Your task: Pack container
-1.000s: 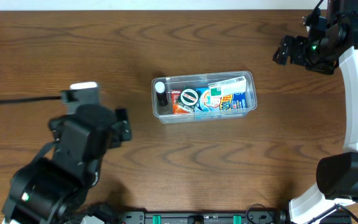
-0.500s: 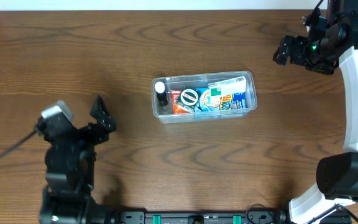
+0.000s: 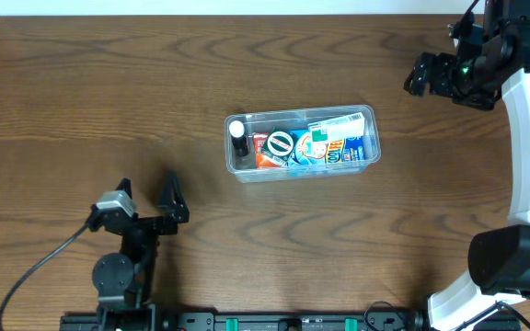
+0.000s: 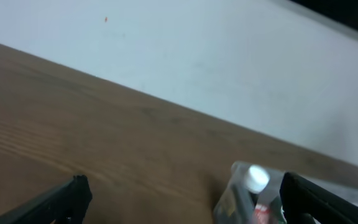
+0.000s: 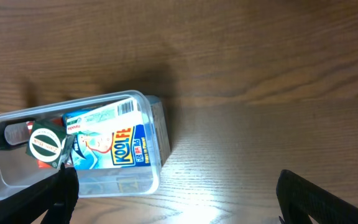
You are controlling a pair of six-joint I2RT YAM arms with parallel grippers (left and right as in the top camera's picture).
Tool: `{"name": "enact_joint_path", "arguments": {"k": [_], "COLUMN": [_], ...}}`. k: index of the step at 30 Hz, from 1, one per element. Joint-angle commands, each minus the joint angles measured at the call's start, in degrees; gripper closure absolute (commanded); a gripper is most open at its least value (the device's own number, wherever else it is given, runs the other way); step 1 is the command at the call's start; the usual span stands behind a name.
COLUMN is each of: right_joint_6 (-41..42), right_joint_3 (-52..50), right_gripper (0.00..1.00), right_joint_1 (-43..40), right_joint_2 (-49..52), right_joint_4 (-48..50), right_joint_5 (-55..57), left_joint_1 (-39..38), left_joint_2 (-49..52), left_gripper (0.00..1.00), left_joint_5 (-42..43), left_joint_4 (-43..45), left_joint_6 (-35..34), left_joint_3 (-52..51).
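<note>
The container [image 3: 368, 114] is a clear long tub in the middle of the table. It holds a small white-capped bottle [image 3: 237, 129], a round green-ringed packet [image 3: 280, 143] and blue and green packets [image 3: 339, 142]. It also shows in the right wrist view [image 5: 156, 134] and blurred in the left wrist view [image 4: 232, 193]. My left gripper [image 3: 147, 195] is open and empty, held high at the front left, well away from the tub. My right gripper [image 3: 419, 74] is open and empty, held high at the back right.
The wooden table [image 3: 81, 92] fills the overhead view. A black cable [image 3: 35, 267] runs from the left arm toward the front left edge. A white wall [image 4: 229, 56] lies beyond the table's far edge. The right arm's white base [image 3: 523, 184] stands along the right side.
The left arm has pulled back and down toward the front edge, its gripper dropping from beside the tub's left to the front left. The right arm and the tub have not moved.
</note>
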Motion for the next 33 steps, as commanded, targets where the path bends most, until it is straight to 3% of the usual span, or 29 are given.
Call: {"name": "enact_joint_path", "arguments": {"k": [1, 11, 33], "right_joint_6": [0.8, 0.8, 0.8], "right_joint_3": [0.7, 0.7, 0.7], "right_gripper": [0.01, 0.01, 0.01], "right_joint_1": [0.5, 0.5, 0.5], "right_joint_2": [-0.2, -0.2, -0.2], "right_joint_4": [0.0, 0.0, 0.0], "right_joint_5": [-0.3, -0.2, -0.2], "left_joint_1": [1.0, 0.9, 0.9], "left_joint_2": [-3.2, -5.0, -6.4], "left_gripper": [0.02, 0.02, 0.02], "left_joint_5": [3.7, 3.7, 0.7], "left_joint_4": [0.6, -7.9, -10.2], "left_joint_6": [5.0, 17.8, 18.7], "left_joint_3": [-1.9, -2.8, -2.8]}}
